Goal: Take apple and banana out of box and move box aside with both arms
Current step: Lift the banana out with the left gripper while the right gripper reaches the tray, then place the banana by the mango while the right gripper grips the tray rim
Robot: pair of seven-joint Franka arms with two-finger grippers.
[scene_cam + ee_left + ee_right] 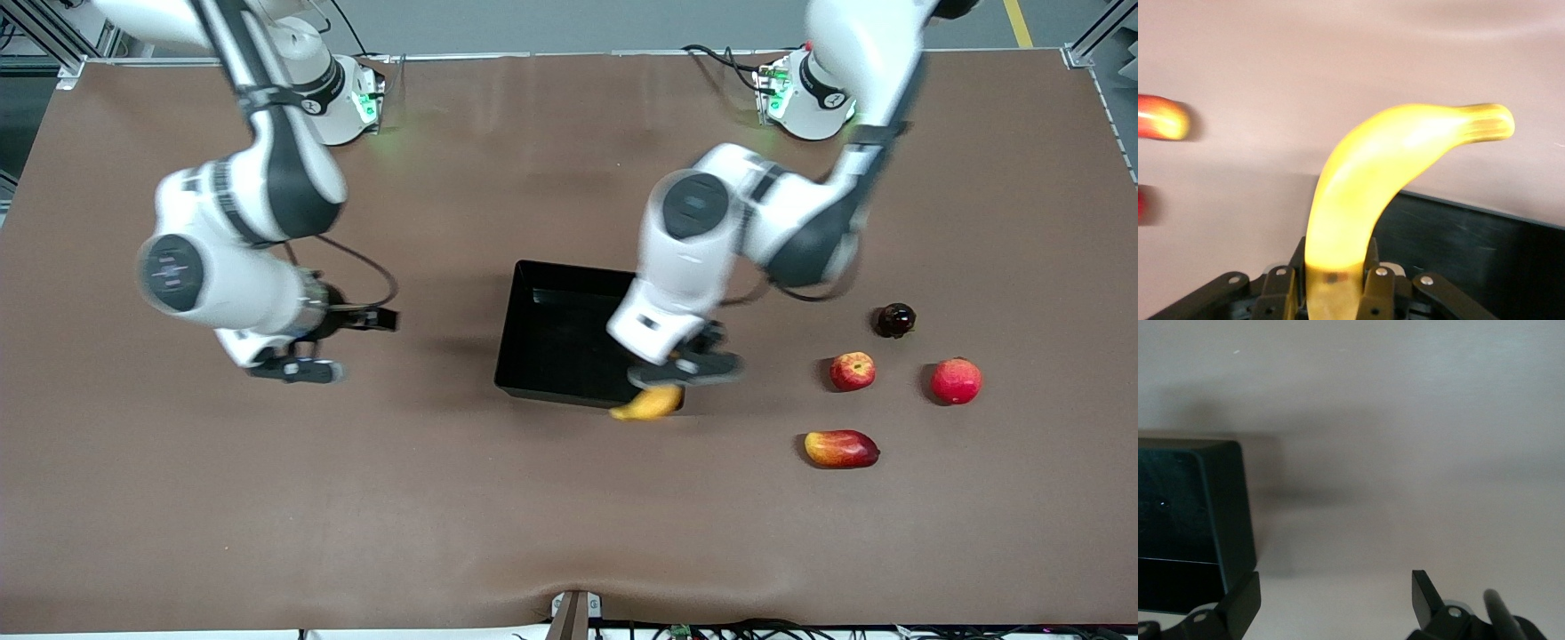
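My left gripper (pixel 683 373) is shut on the yellow banana (pixel 649 404) and holds it in the air over the black box's (pixel 551 333) corner nearest the front camera. In the left wrist view the banana (pixel 1385 173) curves up from between the fingers (pixel 1281 293), with the box (pixel 1485 260) under it. The small red apple with a yellow patch (pixel 853 370) lies on the table toward the left arm's end. My right gripper (pixel 298 364) is open and empty, over bare table toward the right arm's end. The right wrist view shows its fingers (pixel 1241 603) spread and a corner of the box (pixel 1185 520).
An oval red-yellow mango (pixel 841 448), a larger pinkish-red round fruit (pixel 956 380) and a dark round fruit (pixel 894 320) lie around the apple. The mango also shows in the left wrist view (pixel 1161 127). The brown table (pixel 444 498) spreads wide around the box.
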